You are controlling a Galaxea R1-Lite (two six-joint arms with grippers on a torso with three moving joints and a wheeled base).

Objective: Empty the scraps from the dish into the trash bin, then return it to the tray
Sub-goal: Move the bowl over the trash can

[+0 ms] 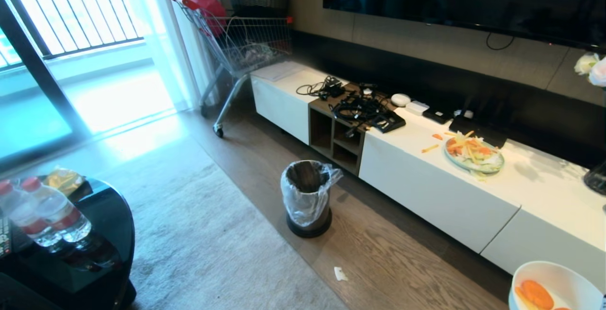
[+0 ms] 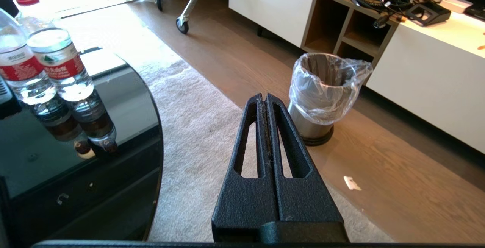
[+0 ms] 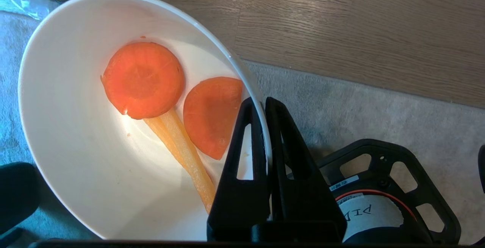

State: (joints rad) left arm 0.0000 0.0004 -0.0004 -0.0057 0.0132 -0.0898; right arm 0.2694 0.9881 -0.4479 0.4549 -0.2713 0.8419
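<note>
Right gripper [image 3: 264,106] clamps rim of dish [image 3: 75,134]; dish sits lower right of head view, scraps [image 3: 143,79] inside. Trash bin [image 1: 307,198] mid-frame, well apart. Advice: carry level, tip only over bag mouth. Left gripper [image 2: 264,98] closed, empty. Tray unseen; right arm out of head view.

bowl [image 1: 563,284]: cut off by the head view's bottom right corner
scraps [image 1: 536,295]: partly cut off there
right gripper [image 3: 264,102]: out of head view
bin [image 1: 307,196]: inside too dark to read
</note>
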